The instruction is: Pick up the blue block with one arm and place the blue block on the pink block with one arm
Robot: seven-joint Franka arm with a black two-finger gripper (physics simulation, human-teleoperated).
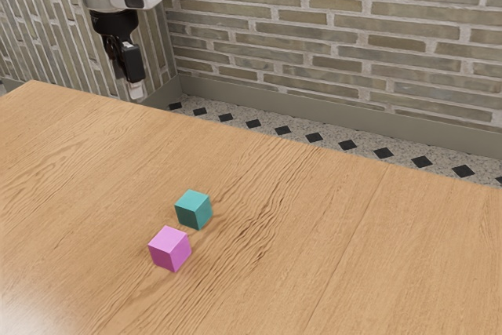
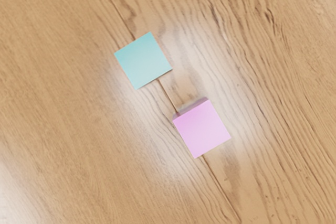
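The blue block is a teal-blue cube lying on the wooden table, near its middle. The pink block sits just in front of it, a small gap apart, and nothing rests on either cube. My gripper hangs high above the table's far corner at the exterior view's upper left, well away from both blocks. It stands open and holds nothing. The wrist view looks down from high up on the blue block and the pink block, which lie side by side and apart.
A brick wall runs behind the table, above a strip of speckled floor with black diamond tiles. Bare wood surrounds the two blocks on all sides.
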